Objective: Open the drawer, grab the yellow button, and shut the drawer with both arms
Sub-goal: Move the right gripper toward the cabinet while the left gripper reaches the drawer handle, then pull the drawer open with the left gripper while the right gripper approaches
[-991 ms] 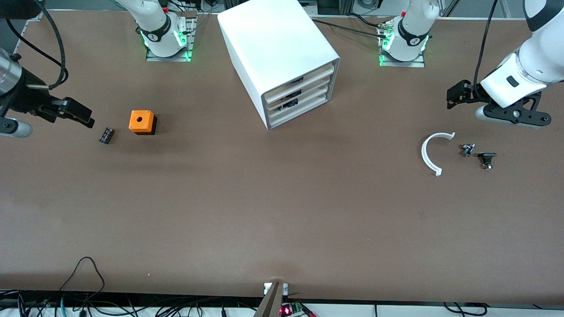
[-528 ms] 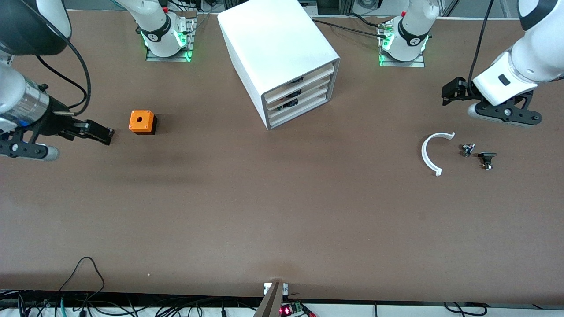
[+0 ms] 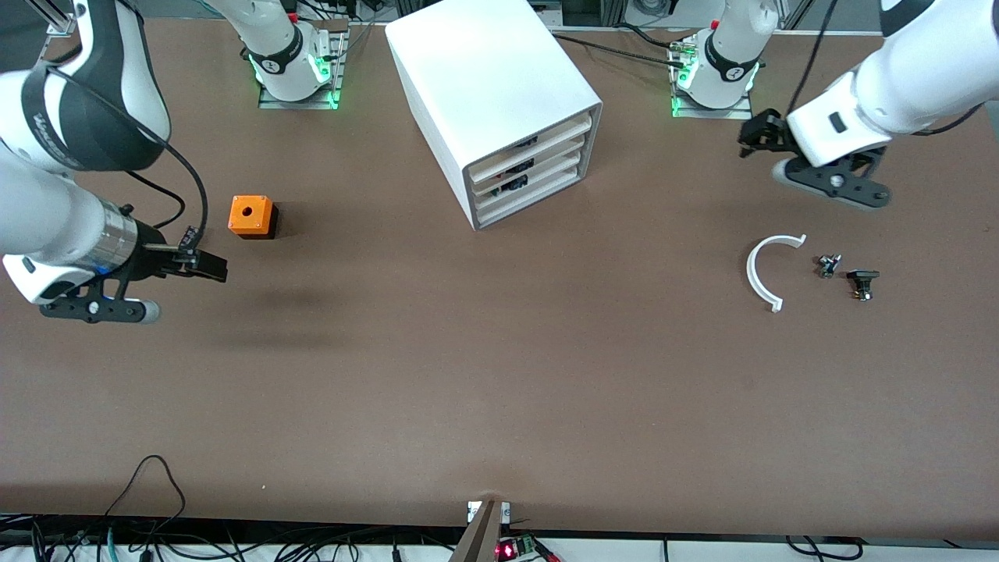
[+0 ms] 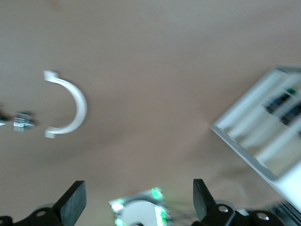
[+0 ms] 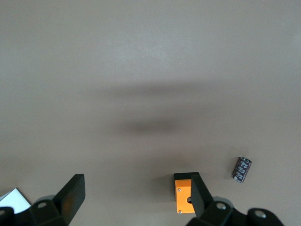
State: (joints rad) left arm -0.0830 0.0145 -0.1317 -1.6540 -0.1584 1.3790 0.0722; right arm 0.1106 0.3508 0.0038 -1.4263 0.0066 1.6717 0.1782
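The white cabinet (image 3: 499, 94) stands between the arms' bases, and its top drawer (image 3: 538, 138) is shut. It also shows in the left wrist view (image 4: 263, 136). The button is out of view. My right gripper (image 3: 209, 267) is open and empty, high over the table by a small black cylinder (image 3: 189, 236) and beside the orange cube (image 3: 251, 215). Its fingers stand wide apart in the right wrist view (image 5: 136, 190). My left gripper (image 3: 753, 138) is open and empty over the table next to the left arm's base (image 3: 714, 74). It shows open in the left wrist view (image 4: 138, 200).
A white arc-shaped part (image 3: 761, 269) and two small dark parts (image 3: 829, 265) (image 3: 862, 281) lie toward the left arm's end. The right wrist view shows the orange cube (image 5: 183, 197) and the black cylinder (image 5: 242, 169). The left wrist view shows the arc (image 4: 70, 103).
My right gripper has swung toward the cabinet's end and nearer the front camera. My left gripper has moved toward the cabinet and the left arm's base.
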